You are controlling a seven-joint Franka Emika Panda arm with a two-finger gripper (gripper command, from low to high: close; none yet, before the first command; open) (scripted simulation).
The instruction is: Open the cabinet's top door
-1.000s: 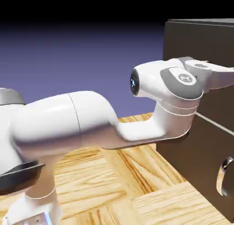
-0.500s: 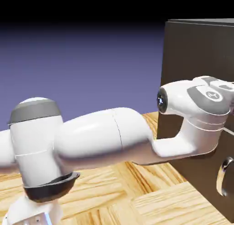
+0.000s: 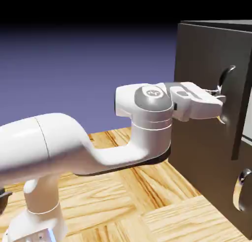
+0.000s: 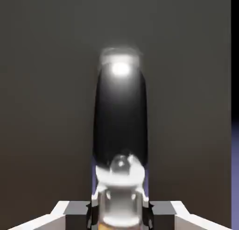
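Pinching 1 silver handle (image 3: 225,91), fingers (image 3: 215,92), 1 cabinet (image 3: 206,54), 2 door panels

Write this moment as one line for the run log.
gripper: shut on top door handle | top door: slightly ajar | cabinet: lower panel closed

- The cabinet (image 3: 206,59) stands on the table (image 3: 147,196), at the exterior view's right.
- The top door (image 3: 209,96) sits above the lower panel (image 3: 231,187) and stands out from the cabinet front.
- The gripper (image 3: 220,99) lies to the left of the door, at its handle (image 3: 225,78).
- In the hand view, the handle (image 4: 120,117) rises between the fingertips (image 4: 100,198).
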